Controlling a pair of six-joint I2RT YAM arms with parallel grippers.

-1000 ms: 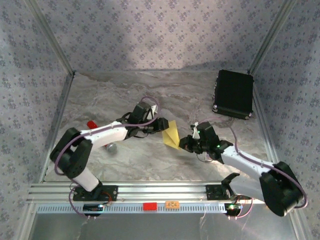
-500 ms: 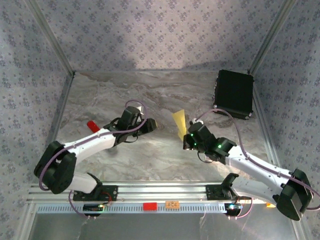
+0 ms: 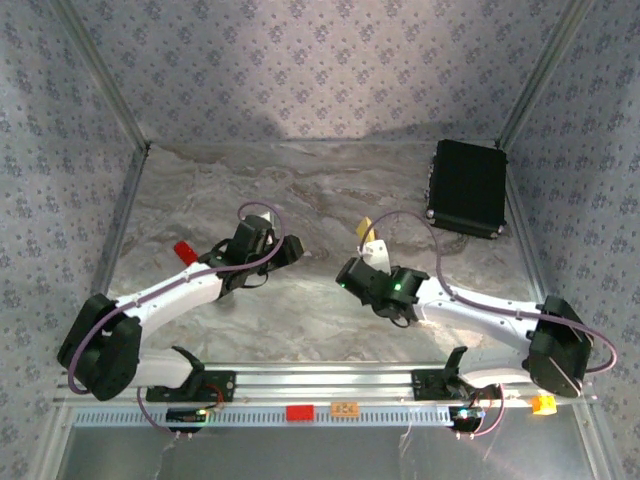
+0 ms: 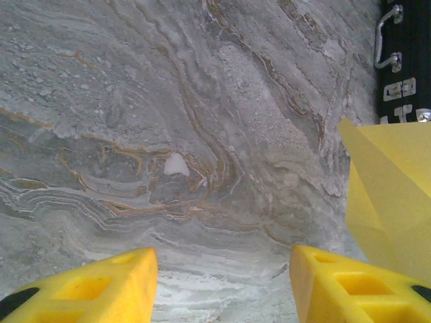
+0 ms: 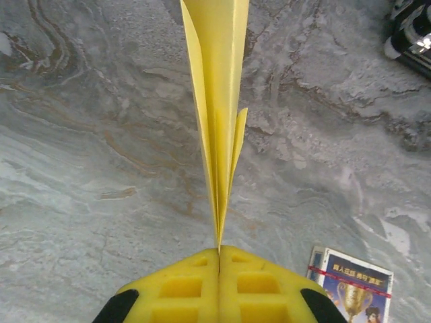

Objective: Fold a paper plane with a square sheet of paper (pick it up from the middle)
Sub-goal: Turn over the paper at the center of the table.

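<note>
The left claw [image 4: 222,282] has let go and drawn back toward 9 o'clock, jaws apart and empty. The right claw [image 5: 219,262], pinched tight, alone holds the paper plane [image 5: 217,101] above the worktop [image 4: 168,101] at centre. Folding looks nearly finished.

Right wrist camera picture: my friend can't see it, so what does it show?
The right gripper is shut on a folded yellow paper that stands on edge, pointing away from the camera above a grey marbled table. A small printed card lies at lower right, and a black case peeks in at upper right.
</note>
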